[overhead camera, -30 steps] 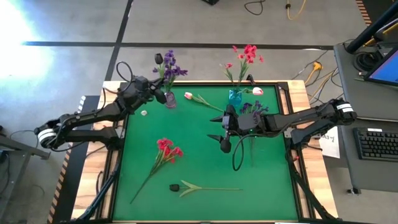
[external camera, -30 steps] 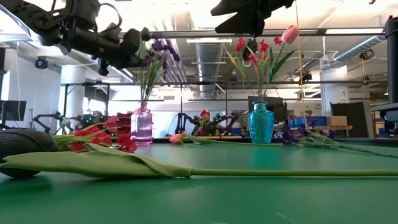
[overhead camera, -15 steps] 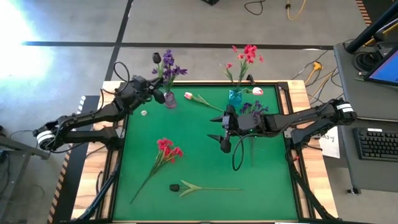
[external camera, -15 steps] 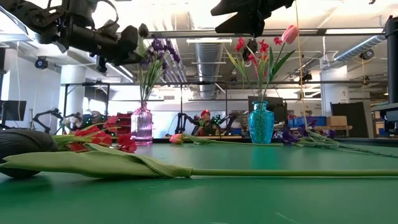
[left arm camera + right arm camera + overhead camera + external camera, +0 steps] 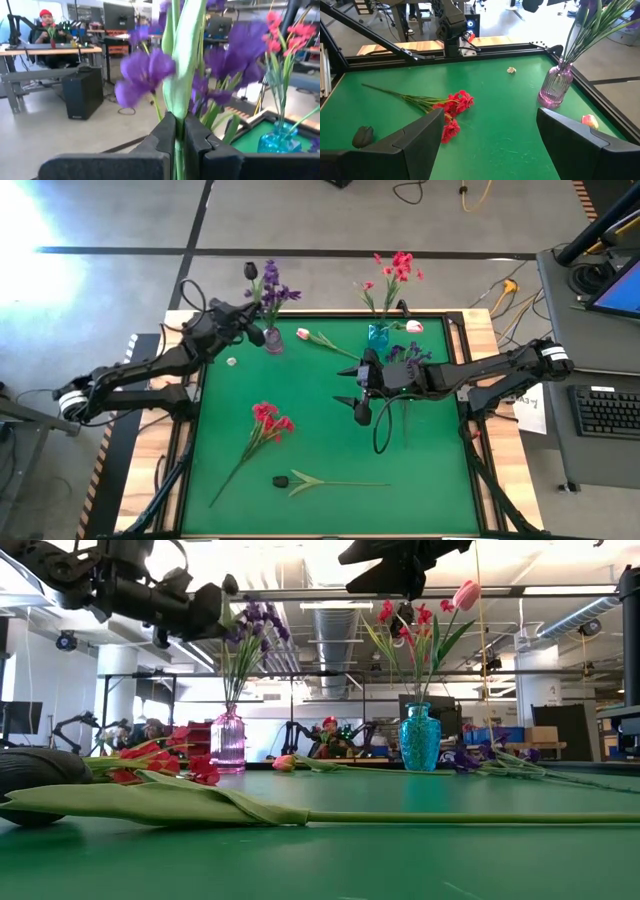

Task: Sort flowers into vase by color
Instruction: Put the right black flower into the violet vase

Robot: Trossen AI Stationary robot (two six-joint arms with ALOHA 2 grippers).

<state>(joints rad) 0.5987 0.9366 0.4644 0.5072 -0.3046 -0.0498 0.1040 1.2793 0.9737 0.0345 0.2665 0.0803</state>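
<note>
L gripper [image 5: 254, 332], upper left of high view, clamped shut on dark tulip [image 5: 253, 272] stem, stem upright, bloom above; purple vase [image 5: 274, 340] sits just right of jaws. R gripper [image 5: 361, 392] mid-frame, jaws wide, holds nothing. Red spray [image 5: 270, 420] lies lower left of R gripper, stem running down-left; R arm nearer.

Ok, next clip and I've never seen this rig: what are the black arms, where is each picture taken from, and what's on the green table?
Two robot arms work at a green table. One picture looks straight down, one level across the tabletop, two from the wrists. The left pincer is shut on a green flower stem above the clear purple glass vase. The right pincer hangs open and empty mid-table. A teal glass vase holds red sprays. Lying loose: a red clustered spray, a dark tulip, a pale pink tulip, purple sprays.
</note>
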